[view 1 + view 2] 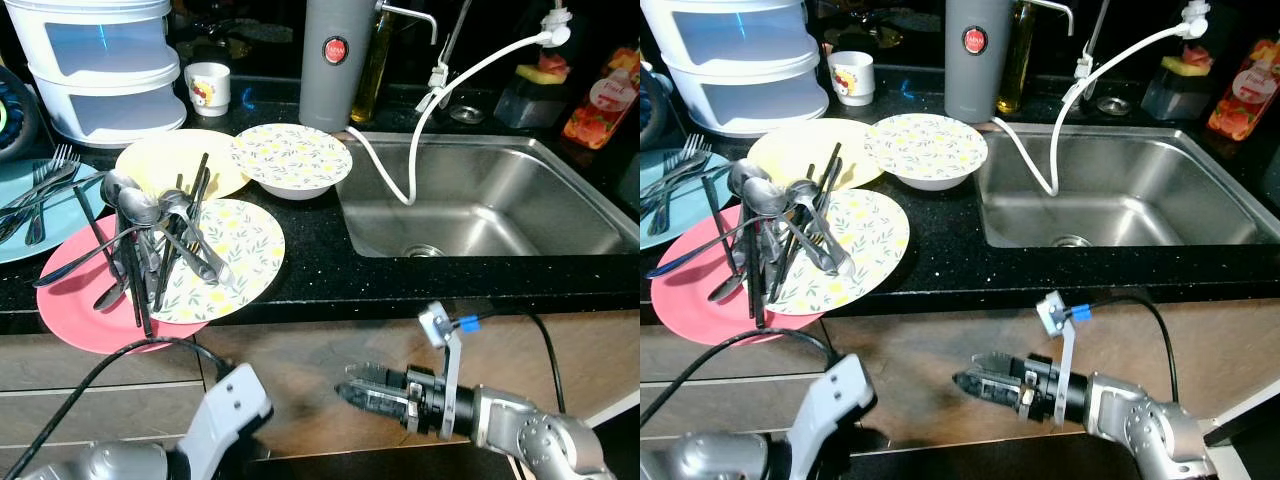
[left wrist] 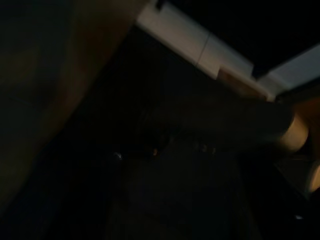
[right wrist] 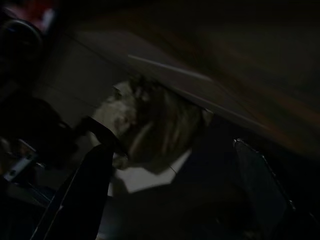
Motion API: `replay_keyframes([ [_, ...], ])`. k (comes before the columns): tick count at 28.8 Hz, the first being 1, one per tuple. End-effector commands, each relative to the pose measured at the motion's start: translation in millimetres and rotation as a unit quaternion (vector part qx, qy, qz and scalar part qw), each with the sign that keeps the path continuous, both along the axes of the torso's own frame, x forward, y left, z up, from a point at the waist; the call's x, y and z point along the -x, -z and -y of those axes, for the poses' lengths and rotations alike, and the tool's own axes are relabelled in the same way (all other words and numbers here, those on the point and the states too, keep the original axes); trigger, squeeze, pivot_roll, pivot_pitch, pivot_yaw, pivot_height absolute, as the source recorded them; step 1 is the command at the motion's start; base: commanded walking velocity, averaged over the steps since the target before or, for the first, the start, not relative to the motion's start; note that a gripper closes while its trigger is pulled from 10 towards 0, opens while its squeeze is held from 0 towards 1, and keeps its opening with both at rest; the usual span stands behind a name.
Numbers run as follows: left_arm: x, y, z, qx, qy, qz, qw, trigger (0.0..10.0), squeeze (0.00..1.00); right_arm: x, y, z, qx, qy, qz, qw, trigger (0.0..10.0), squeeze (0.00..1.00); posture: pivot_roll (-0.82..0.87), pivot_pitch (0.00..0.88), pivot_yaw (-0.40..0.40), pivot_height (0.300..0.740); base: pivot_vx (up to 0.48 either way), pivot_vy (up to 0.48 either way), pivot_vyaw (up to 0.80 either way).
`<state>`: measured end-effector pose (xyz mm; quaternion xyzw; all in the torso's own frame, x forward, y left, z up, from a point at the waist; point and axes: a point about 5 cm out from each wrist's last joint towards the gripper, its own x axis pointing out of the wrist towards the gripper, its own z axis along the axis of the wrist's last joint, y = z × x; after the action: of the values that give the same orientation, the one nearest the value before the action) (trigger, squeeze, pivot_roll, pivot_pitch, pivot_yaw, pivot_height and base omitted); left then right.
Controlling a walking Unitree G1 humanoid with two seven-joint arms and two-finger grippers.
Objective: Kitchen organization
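Note:
On the black counter (image 1: 310, 255) a pile of spoons and dark chopsticks (image 1: 150, 235) lies across a pink plate (image 1: 75, 305) and a floral plate (image 1: 240, 245). Behind them sit a yellow plate (image 1: 160, 160) and a floral bowl (image 1: 292, 158). Forks (image 1: 40, 185) rest on a blue plate (image 1: 25, 235) at the far left. My right gripper (image 1: 347, 391) hangs low in front of the cabinet, below the counter edge, pointing left. Its fingers (image 3: 85, 195) stand apart in the dark right wrist view, holding nothing. My left arm (image 1: 225, 410) is moving at the bottom left.
A steel sink (image 1: 480, 205) with a white hose (image 1: 420, 130) takes up the right side. At the back stand a grey canister (image 1: 335, 60), a small mug (image 1: 209, 88), white stacked containers (image 1: 105, 70) and bottles (image 1: 600, 100). Wooden cabinet fronts (image 1: 300, 360) run below the counter.

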<state>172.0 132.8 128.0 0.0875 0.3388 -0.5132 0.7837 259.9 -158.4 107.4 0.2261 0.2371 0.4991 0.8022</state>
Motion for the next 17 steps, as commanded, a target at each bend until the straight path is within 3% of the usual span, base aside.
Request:
replay_keyframes([
  [1, 0.1, 21.2, -11.8, -0.06, -0.037, -0.02, 0.997, 10.0, 0.0, 2.0, 25.7, 6.8, 0.067, 0.026, -0.033, 0.997, 10.0, 0.0, 0.11, 0.147, -0.072, 0.74, 0.0, 0.0, 0.0],
  [2, 0.1, 21.2, -11.8, -0.06, -0.037, -0.02, 0.997, 10.0, 0.0, 2.0, 25.7, 6.8, 0.067, 0.026, -0.033, 0.997, 10.0, 0.0, 0.11, 0.147, -0.072, 0.74, 0.0, 0.0, 0.0],
  [3, -3.9, 35.9, -18.2, -0.092, -0.08, -0.025, 0.992, 10.0, 0.0, 2.0, 42.8, 9.0, 0.121, 0.041, -0.05, 0.991, 10.0, 0.0, 0.1, 0.147, -0.072, 0.74, 0.0, 0.0, 0.0],
  [4, -5.6, 41.8, -21.2, -0.106, -0.1, -0.026, 0.989, 10.0, 0.0, 2.1, 49.7, 9.8, 0.145, 0.047, -0.056, 0.987, 10.0, 0.0, 0.1, 0.148, -0.071, 0.74, 0.0, 0.0, 0.0],
  [9, -6.1, 78.5, -36.6, -0.154, -0.219, -0.07, 0.961, 10.0, 0.0, 8.1, 99.2, 10.8, 0.297, 0.09, -0.108, 0.945, 10.0, 0.0, 0.1, 0.148, -0.071, 0.74, 0.0, 0.0, 0.0],
  [10, -6.1, 78.5, -36.6, -0.154, -0.219, -0.07, 0.961, 10.0, 0.0, 8.1, 99.2, 10.8, 0.297, 0.09, -0.108, 0.945, 10.0, 0.0, 0.1, 0.148, -0.071, 0.74, 0.0, 0.0, 0.0],
  [13, -0.8, 105.7, -45.4, -0.179, -0.275, -0.083, 0.941, 10.0, 0.0, 12.7, 123.9, 11.6, 0.367, 0.132, -0.116, 0.913, 10.0, 0.0, 0.1, 0.142, -0.076, 0.74, 0.0, 0.0, 0.0],
  [15, 1.3, 117.2, -48.5, -0.184, -0.306, -0.087, 0.93, 10.0, 0.0, 16.2, 133.2, 11.9, 0.389, 0.149, -0.122, 0.901, 10.0, 0.0, 0.1, 0.139, -0.078, 0.74, 0.0, 0.0, 0.0],
  [16, 1.3, 117.2, -48.5, -0.184, -0.306, -0.087, 0.93, 10.0, 0.0, 16.2, 133.2, 11.9, 0.389, 0.149, -0.122, 0.901, 10.0, 0.0, 0.1, 0.139, -0.078, 0.74, 0.0, 0.0, 0.0],
  [17, 3.5, 123.9, -49.9, -0.189, -0.319, -0.09, 0.924, 10.0, 0.0, 21.2, 141.2, 13.8, 0.408, 0.157, -0.133, 0.89, 10.0, 0.0, 0.1, 0.139, -0.078, 0.74, 0.0, 0.0, 0.0],
])
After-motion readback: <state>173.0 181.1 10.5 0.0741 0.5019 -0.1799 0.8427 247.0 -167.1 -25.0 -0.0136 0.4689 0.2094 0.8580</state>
